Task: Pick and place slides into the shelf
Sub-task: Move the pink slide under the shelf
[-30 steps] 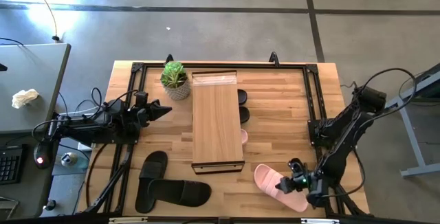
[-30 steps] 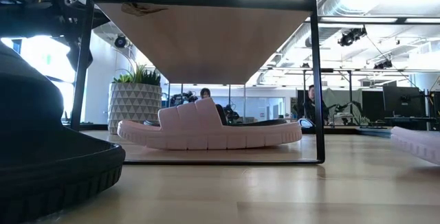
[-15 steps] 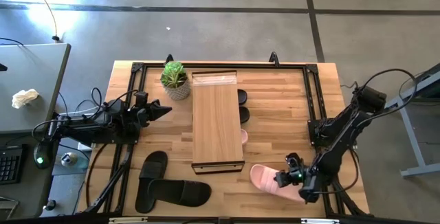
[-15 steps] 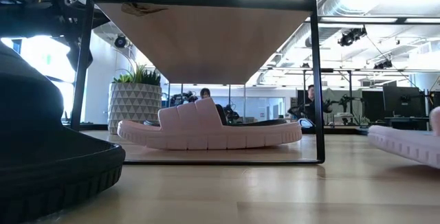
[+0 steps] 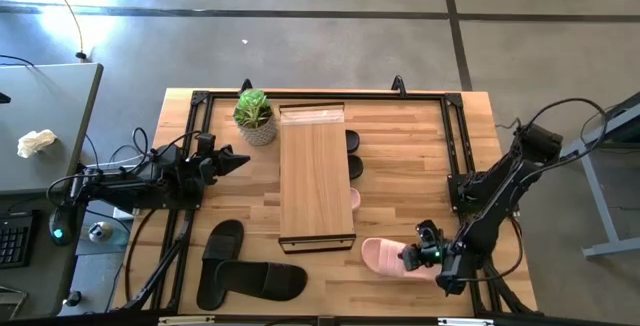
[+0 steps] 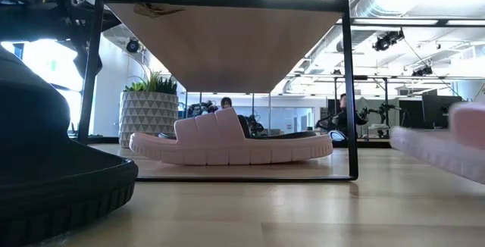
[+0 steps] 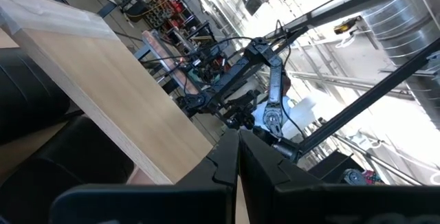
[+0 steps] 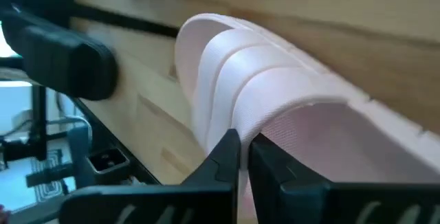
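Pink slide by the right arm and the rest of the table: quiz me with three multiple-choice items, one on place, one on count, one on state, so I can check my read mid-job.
1. Where is the loose pink slide?
A. On the shelf's top plank
B. On the tabletop off the near right corner of the shelf
C. Beside the plant

2. How many black slides lie on the table left of the shelf?
A. Two
B. Four
C. None

3. What is the right end effector doing?
A. Open above the plant
B. Parked, shut, at the left edge
C. Shut on the pink slide's strap

Answers: 1 B, the high view shows it there. 2 A, two black slides lie together near the front edge. 3 C, the right wrist view shows the fingers closed against the pink strap.
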Robot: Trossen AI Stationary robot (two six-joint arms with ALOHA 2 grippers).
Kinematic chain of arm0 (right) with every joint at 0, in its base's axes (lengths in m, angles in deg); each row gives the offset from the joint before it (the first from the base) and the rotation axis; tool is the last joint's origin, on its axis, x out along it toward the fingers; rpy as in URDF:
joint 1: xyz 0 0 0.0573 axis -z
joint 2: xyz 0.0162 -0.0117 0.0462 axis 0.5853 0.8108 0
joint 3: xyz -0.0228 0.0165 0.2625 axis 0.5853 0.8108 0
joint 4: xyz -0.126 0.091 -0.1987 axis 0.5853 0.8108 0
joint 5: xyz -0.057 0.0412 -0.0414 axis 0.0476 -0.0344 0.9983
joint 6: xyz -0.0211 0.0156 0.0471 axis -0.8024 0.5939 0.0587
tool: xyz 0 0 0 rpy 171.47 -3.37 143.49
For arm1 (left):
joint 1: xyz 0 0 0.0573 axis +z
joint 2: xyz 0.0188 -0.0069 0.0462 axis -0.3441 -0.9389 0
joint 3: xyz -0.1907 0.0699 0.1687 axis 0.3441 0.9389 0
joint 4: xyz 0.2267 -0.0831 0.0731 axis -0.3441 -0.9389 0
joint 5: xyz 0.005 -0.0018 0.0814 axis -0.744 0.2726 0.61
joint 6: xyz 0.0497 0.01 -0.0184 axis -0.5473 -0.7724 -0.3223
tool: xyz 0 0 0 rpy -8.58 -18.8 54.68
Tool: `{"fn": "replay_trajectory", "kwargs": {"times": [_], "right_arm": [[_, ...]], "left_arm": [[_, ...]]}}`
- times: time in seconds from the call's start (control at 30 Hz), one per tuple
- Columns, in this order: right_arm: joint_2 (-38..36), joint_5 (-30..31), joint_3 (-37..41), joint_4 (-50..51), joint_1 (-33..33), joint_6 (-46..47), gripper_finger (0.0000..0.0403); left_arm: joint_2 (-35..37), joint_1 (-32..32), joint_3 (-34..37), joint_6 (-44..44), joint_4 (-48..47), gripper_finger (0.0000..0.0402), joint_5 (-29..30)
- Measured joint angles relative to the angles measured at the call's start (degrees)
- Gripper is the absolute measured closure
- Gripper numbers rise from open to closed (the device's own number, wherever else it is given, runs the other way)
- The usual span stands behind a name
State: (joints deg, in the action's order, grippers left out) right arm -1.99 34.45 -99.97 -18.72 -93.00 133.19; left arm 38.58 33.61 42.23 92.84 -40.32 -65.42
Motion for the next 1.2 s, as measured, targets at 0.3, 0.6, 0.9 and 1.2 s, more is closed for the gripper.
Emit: {"fn": "replay_trajectory", "kwargs": {"times": [0.3, 0.6, 0.9, 1.2], "right_arm": [[-10.3, 1.3, 0.0, 15.3, 2.2, -1.1, 0.0402], [-19.1, -8.1, 0.0, 20.2, 14.5, -19.6, 0.0402], [-20.0, -21.0, 2.9, 10.0, 30.3, -40.9, 0.0403], [-18.4, -30.8, 5.5, 1.9, 37.2, -51.0, 0.0403]], "left_arm": [[0.0, 0.0, 0.0, 0.0, -0.1, 0.0399, 0.0], [0.0, 0.0, 0.0, 0.0, -0.1, 0.0399, 0.0], [0.0, 0.0, 0.0, 0.0, -0.2, 0.0399, 0.0], [0.0, 0.0, 0.0, 0.0, -0.1, 0.0399, 0.0]]}}
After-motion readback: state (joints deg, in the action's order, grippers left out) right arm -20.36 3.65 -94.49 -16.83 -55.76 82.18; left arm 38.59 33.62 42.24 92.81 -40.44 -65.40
